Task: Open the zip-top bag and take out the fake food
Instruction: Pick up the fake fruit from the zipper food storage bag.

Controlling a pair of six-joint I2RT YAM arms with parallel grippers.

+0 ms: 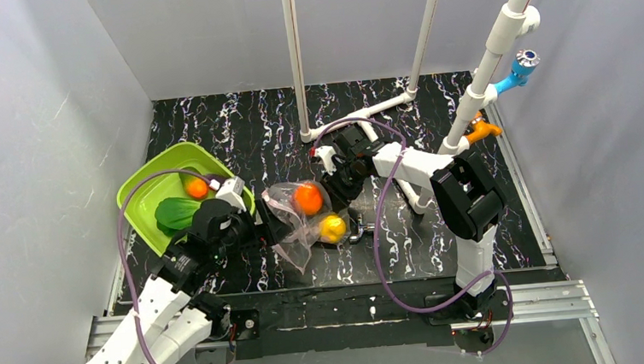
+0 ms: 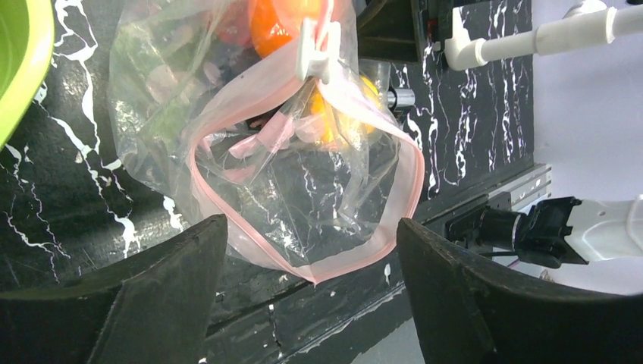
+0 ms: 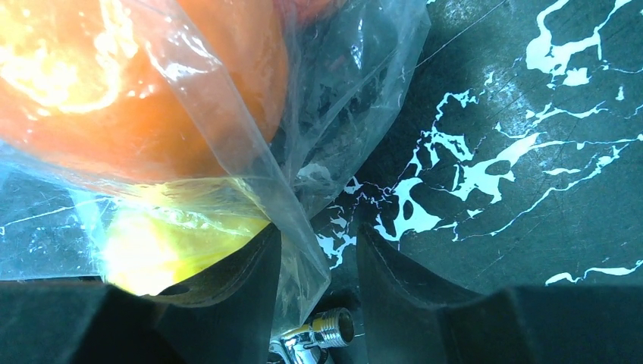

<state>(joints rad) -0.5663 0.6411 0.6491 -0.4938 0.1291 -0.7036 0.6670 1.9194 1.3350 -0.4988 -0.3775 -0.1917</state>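
Gaping wide, the left fingers [image 2: 144, 303] hold nothing; the zip-top bag [image 2: 159, 98] is just beyond them, pink mouth open. Meanwhile the right fingers [image 3: 227, 296] sit partly apart, a fold of film between, no firm pinch I can see. With the orange [image 1: 308, 198] and lemon [image 1: 332, 227] inside, a loose hold could dump everything onto the counter [image 1: 280, 125].
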